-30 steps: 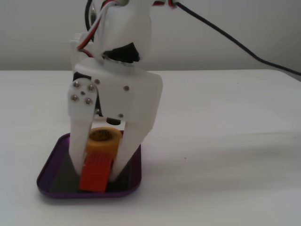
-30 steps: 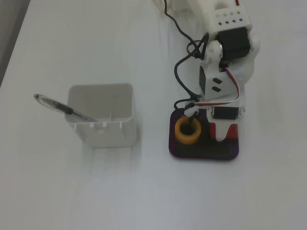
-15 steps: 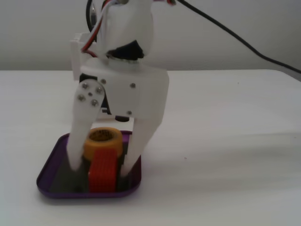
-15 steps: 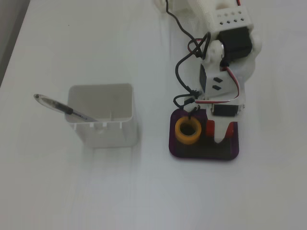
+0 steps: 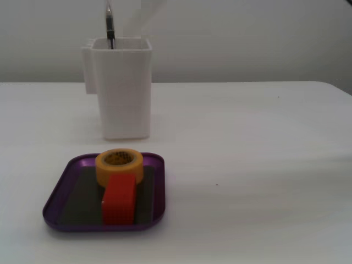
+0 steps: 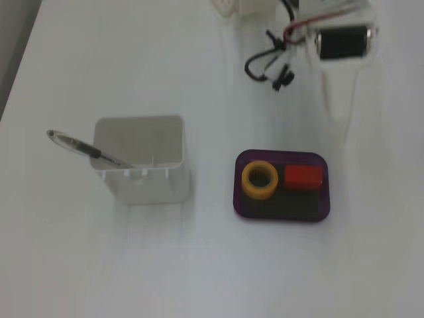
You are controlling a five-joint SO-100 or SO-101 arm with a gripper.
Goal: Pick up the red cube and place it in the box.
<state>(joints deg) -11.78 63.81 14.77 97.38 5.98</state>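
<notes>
In a fixed view from table height, the red cube [image 5: 119, 200] lies inside the box [image 5: 60, 190], close to the yellow tape roll [image 5: 119, 165] behind it. Dark print inside the roll's core is too blurred to read. A white container [image 5: 122, 88] holding a pen [image 5: 110, 25] stands behind the tray.

In a fixed view from above, the cube [image 6: 303, 176] sits right of the roll [image 6: 260, 179] in the box [image 6: 281, 209]. Arm parts and black cables [image 6: 268, 66] show at the top; the gripper is at the upper right, but its state cannot be told.

No readable text, labels, brands or numbers. Dark marks show inside the core of the yellow-orange tape roll [image 5: 119, 165], too blurred to make out.
</notes>
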